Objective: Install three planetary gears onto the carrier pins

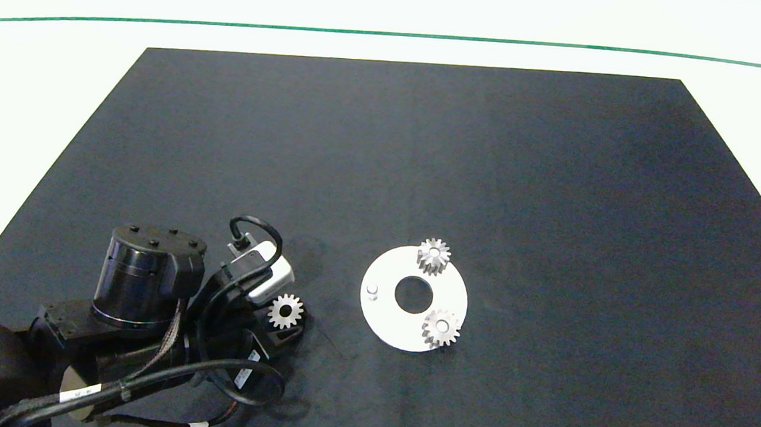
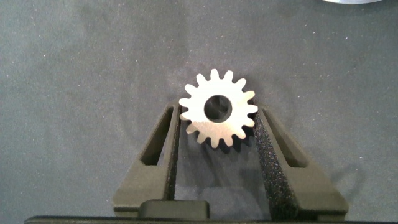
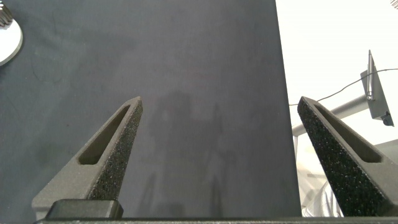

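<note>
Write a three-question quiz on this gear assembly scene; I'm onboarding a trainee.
1. True or false: all three whitish carrier pins on the flat white round disc carry gears.
2. How many small silver-grey metal spur gears sit on pins?
3. Which gripper holds the third silver-grey gear? A) left B) right

Key:
1. False: one pin is bare.
2. Two.
3. A: the left gripper is shut on it; the right gripper is open over the dark mat.
</note>
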You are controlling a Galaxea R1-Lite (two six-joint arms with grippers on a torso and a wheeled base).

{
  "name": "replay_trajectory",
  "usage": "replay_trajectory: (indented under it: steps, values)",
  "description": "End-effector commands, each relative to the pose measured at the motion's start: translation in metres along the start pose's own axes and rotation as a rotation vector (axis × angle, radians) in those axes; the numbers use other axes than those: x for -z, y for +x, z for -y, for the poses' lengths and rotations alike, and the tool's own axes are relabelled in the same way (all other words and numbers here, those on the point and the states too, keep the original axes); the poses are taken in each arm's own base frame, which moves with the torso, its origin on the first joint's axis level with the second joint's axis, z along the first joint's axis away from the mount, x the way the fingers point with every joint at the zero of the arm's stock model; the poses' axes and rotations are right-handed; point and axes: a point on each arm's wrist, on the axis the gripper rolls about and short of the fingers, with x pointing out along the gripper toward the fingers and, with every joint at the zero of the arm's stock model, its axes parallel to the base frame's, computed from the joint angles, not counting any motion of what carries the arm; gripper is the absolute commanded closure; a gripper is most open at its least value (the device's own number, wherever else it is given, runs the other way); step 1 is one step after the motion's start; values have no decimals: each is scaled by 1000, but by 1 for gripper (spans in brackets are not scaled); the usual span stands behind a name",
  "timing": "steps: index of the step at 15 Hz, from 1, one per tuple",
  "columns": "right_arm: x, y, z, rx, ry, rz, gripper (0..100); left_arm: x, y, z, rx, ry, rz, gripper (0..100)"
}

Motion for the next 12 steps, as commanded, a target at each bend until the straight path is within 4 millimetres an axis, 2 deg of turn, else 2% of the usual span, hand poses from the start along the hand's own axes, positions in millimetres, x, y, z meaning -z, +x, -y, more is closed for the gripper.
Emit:
replay_trajectory:
  steps: [1,12]
  values:
    - [0,1,0,2,-4,-5,0,-1,-1,0,-2,2,5,65]
    - [0,1,0,2,-4,-5,0,0,0,0,-1,0,2,88]
